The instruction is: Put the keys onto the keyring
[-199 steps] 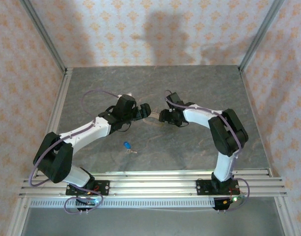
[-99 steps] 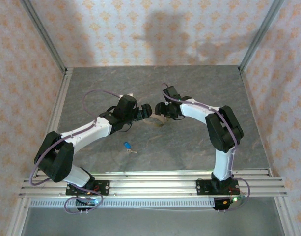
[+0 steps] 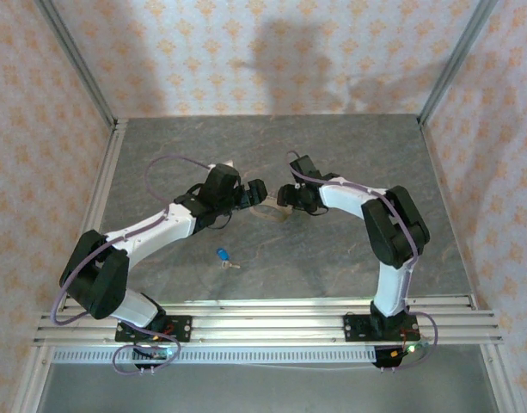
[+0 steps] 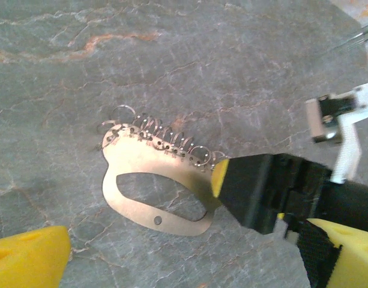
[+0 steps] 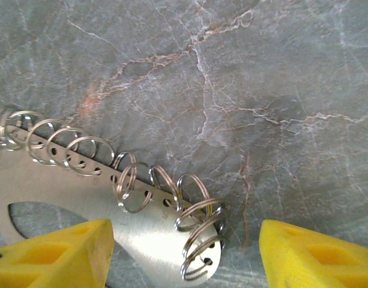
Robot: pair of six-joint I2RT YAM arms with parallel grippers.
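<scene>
Right gripper [image 5: 184, 243], jaws apart, straddles the ringed end of the keyring [image 4: 146, 153]; left gripper [image 3: 257, 191] gapes over it (key [image 3: 223, 254] lies well apart)

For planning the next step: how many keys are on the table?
1. The tiny key with a blue rounded head lies on the grey stone-patterned table, nearer the arm bases than the flat metal plate with wire rings. More may hide under the arms.
</scene>
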